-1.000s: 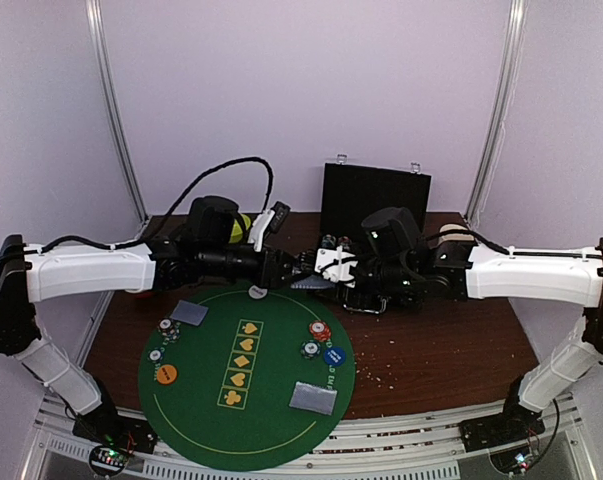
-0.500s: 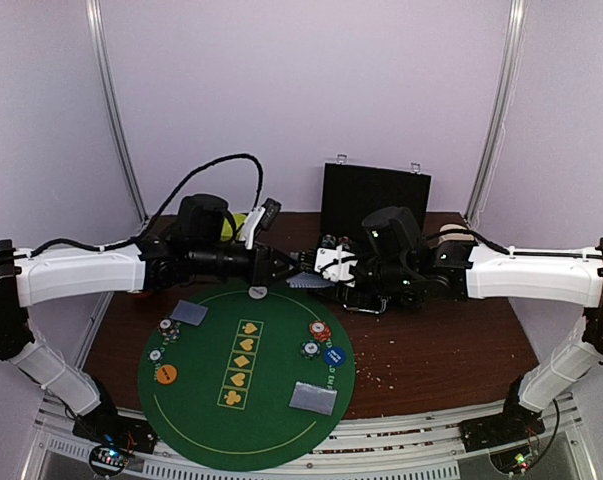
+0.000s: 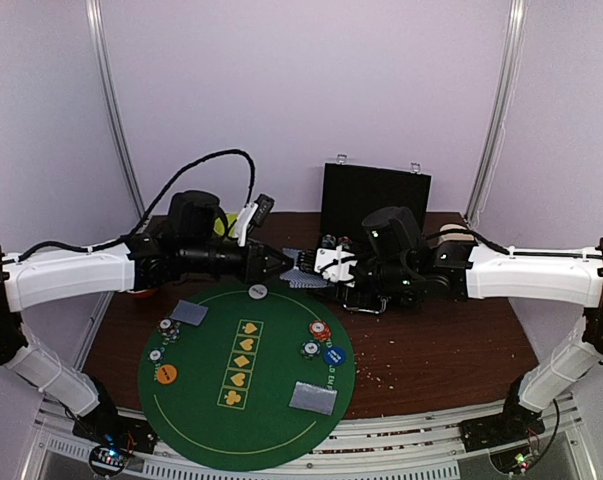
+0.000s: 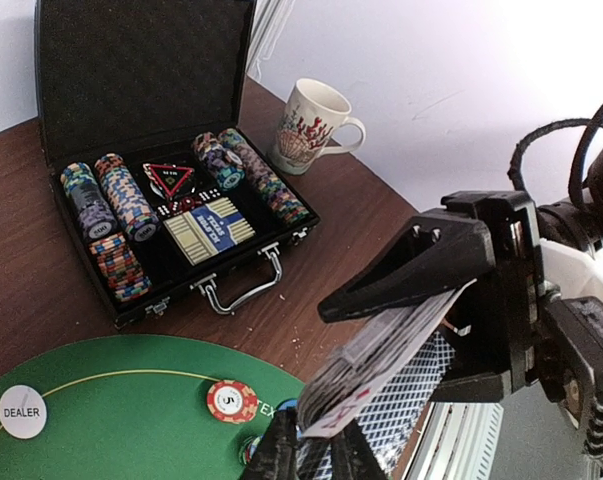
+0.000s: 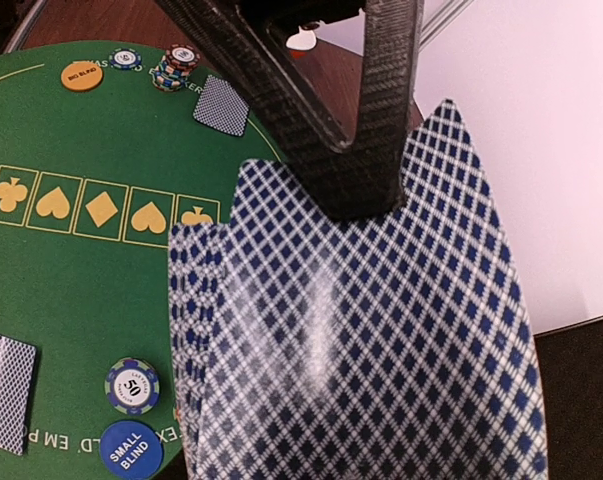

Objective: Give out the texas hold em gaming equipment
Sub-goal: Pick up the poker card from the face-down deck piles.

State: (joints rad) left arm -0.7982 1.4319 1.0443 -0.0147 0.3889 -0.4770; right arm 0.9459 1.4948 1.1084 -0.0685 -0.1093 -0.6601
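Playing cards [image 5: 361, 330]: a splayed, bowed deck held in the air above the far rim of the green mat [image 3: 281, 410]; right gripper [image 4: 381, 345] clamped on it; left gripper [image 4: 316, 460] jaws narrowed either side of one edge; whether they grip it cannot be told.

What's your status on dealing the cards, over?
Right gripper clamped on playing cards. Left gripper pinching their edge. Nothing between them and the green mat.
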